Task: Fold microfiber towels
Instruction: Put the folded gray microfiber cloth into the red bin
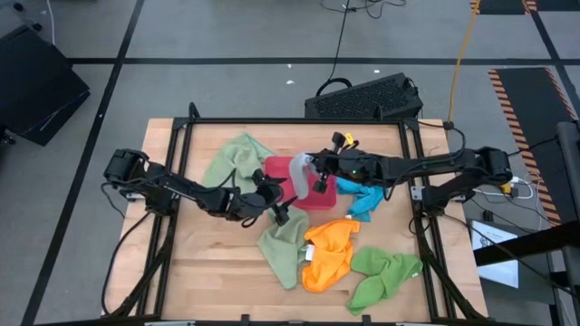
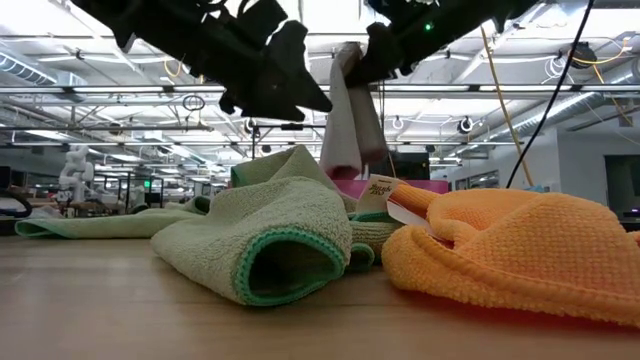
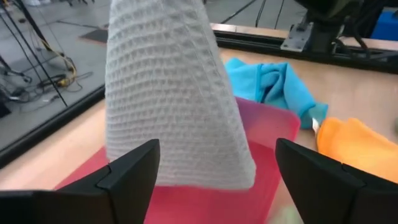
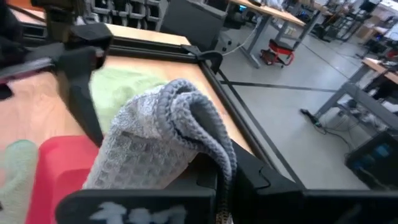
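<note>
Right tool [image 1: 319, 177]: clamped on the top of the grey-blue towel [image 1: 300, 174], holding it up over the red tray [image 1: 319, 198].
Grey-blue towel: hangs off the surface; its lower edge is above the tray, between the left tool's fingers [image 3: 127, 174].
Left tool [image 1: 276, 204]: fingers wide apart, one either side of the hanging towel's lower edge, not touching it.
Sage green towels: one [image 1: 234, 161] at the far left by the tray, one [image 1: 285, 244] in front of the left tool.
Orange towel [image 1: 328, 254]: near side, touching the sage one.
Bright green towel [image 1: 384, 274]: near right corner.
Bright blue towel [image 1: 364, 200]: against the tray's right edge.
Open room: bare surface [image 1: 204, 272] at the near left.
</note>
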